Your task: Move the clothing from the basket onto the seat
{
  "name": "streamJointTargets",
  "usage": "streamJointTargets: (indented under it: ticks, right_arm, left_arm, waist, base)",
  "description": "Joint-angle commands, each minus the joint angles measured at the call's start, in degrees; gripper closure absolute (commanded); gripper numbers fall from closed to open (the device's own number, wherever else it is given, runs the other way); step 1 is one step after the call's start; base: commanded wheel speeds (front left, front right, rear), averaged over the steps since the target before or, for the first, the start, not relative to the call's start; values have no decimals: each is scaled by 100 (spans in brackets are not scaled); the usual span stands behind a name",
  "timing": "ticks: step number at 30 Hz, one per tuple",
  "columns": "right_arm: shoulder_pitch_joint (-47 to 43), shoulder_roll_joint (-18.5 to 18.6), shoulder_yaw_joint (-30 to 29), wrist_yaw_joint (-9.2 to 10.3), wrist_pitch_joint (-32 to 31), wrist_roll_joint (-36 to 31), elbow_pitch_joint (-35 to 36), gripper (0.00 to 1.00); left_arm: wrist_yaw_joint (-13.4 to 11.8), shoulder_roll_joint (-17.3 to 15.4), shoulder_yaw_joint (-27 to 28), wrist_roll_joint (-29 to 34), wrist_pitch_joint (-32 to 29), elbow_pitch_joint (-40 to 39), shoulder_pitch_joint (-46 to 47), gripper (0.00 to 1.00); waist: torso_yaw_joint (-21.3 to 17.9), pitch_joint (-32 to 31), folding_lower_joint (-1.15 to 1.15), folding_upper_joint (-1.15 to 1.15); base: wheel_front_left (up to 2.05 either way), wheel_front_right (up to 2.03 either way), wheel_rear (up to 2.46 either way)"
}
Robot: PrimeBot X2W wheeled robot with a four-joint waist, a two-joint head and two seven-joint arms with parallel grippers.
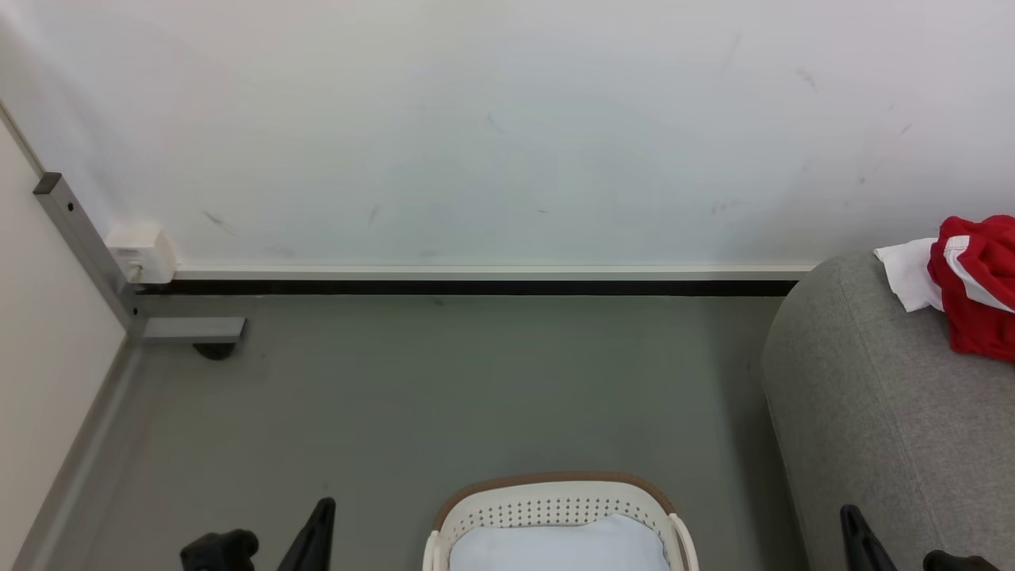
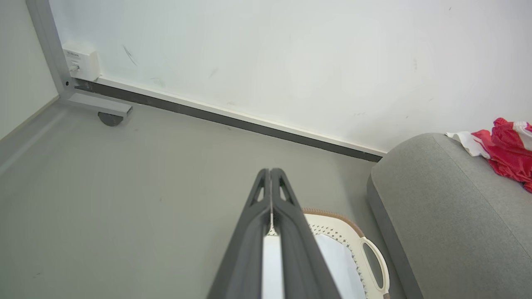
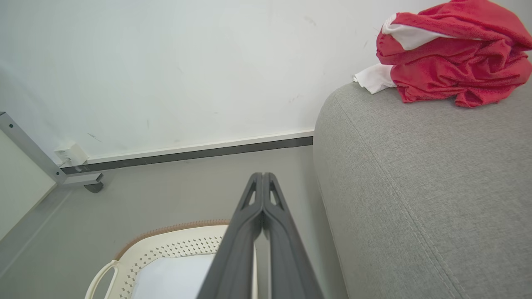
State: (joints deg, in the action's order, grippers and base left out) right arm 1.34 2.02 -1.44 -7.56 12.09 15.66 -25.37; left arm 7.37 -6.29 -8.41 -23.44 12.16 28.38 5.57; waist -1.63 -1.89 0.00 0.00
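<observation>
the left gripper (image 2: 270, 172) is held with its two dark fingers pressed together on nothing, above the grey floor (image 2: 124, 178) to the left of the basket (image 1: 555, 479). the right gripper (image 3: 262, 176) is likewise closed and empty, raised in front of the sofa (image 1: 872, 396). a smooth pale bluish-white pad (image 1: 559, 543) is laid inside the brown-rimmed, perforated basket. the red clothing (image 1: 979, 277), with white panels, is heaped on top of the grey sofa near the white wall (image 1: 507, 119), well apart from the basket. a metal frame (image 1: 83, 238) and a small white box (image 1: 143, 252) are set in the far left corner.
</observation>
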Motion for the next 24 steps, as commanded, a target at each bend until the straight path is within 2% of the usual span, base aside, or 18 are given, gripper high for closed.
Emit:
streamJointTargets:
  ticks: [1,24]
  right_arm:
    - [155,42,-33,1,-59,348,162,100]
    - [263,64,-166,4,-588,2560,485,100]
  left_arm:
    - [2,-13,88,-325,-56,-160,125,100]
    - [6,93,513,-2310,-599,-558,117,100]
  waist:
    - [3,4,0,0]
    - [36,45,0,0]
  base:
    - [0,0,0]
    - [0,0,0]
